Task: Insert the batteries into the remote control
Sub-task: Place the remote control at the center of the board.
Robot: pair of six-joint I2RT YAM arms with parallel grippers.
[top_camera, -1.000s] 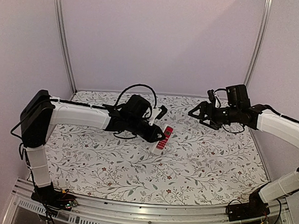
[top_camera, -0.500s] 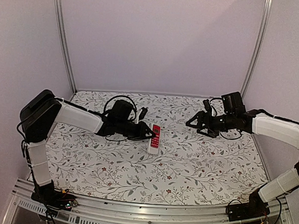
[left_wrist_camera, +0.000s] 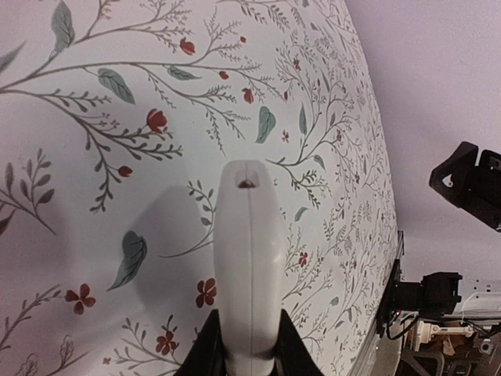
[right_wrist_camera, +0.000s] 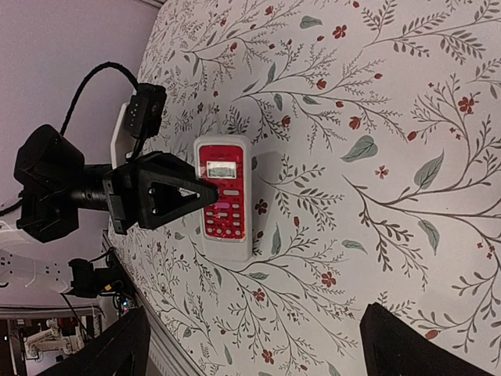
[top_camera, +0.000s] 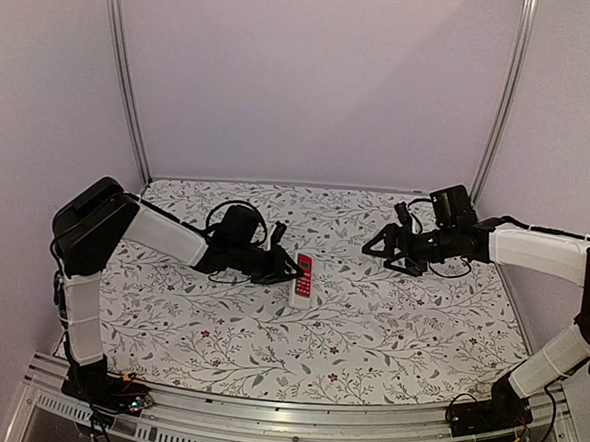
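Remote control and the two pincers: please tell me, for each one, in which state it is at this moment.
Remote control: red button face turned up, low over the table, its edge gripped by the left pincer.
Left pincer: shut on the remote control.
Right pincer: open wide, holding nothing, apart from the remote control and pointing toward it.

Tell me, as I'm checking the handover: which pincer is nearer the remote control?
Left. The left pincer is shut on the remote control. The right pincer hangs open off to the remote's right, well apart from it.
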